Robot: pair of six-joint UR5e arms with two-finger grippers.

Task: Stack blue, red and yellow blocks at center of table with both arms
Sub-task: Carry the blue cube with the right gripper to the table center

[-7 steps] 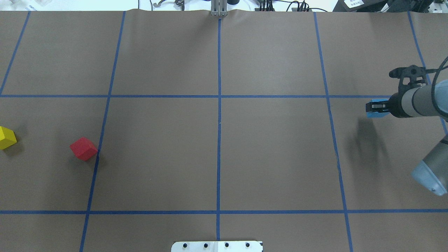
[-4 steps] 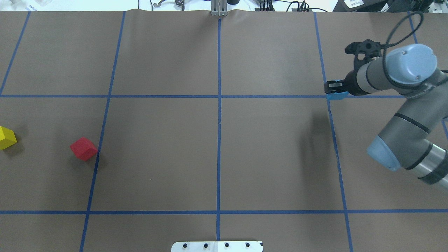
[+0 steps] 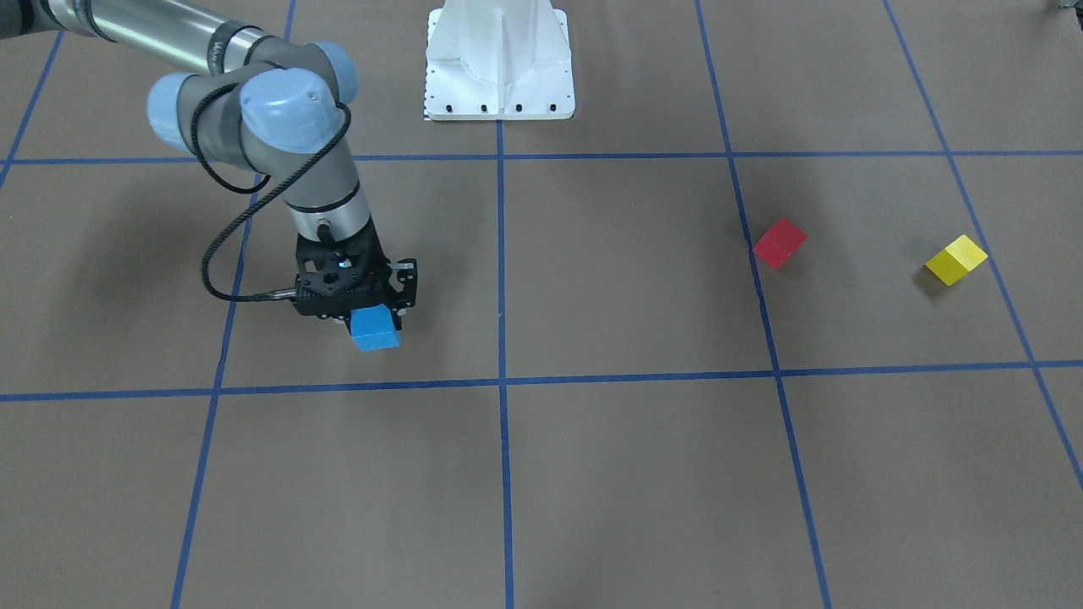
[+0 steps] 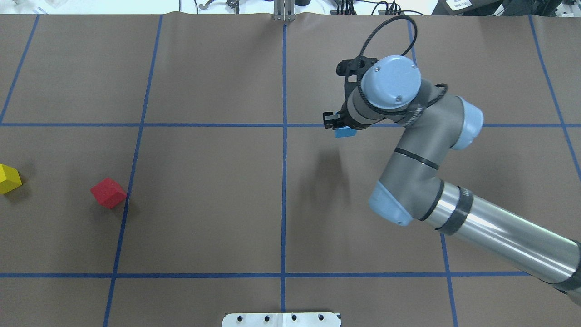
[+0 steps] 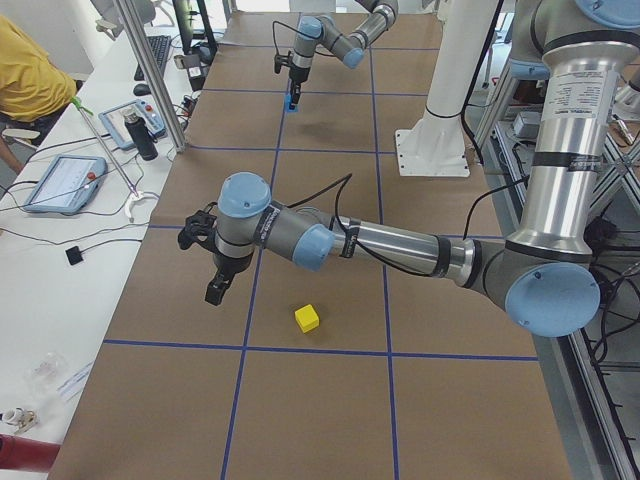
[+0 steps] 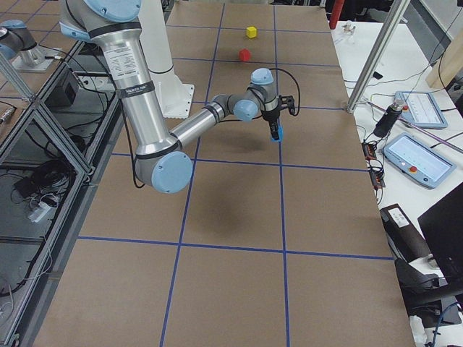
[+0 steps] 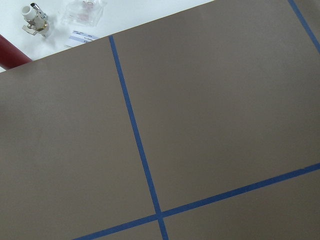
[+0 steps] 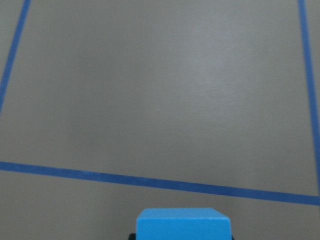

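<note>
My right gripper (image 4: 339, 127) is shut on the blue block (image 4: 345, 132) and holds it above the table, right of the centre line; the block also shows in the front view (image 3: 375, 329) and at the bottom of the right wrist view (image 8: 184, 224). The red block (image 4: 108, 193) and the yellow block (image 4: 9, 179) lie apart on the table's far left. My left gripper (image 5: 214, 291) shows only in the exterior left view, hovering near the yellow block (image 5: 307, 318); I cannot tell whether it is open or shut.
Blue tape lines (image 4: 284, 125) divide the brown table cover into squares. The white robot base plate (image 4: 281, 319) sits at the near edge. An operators' bench with tablets (image 5: 65, 182) runs along the far side.
My right arm has swept left from the table's right edge toward the centre line, carrying the blue block. The red and yellow blocks have not moved.
</note>
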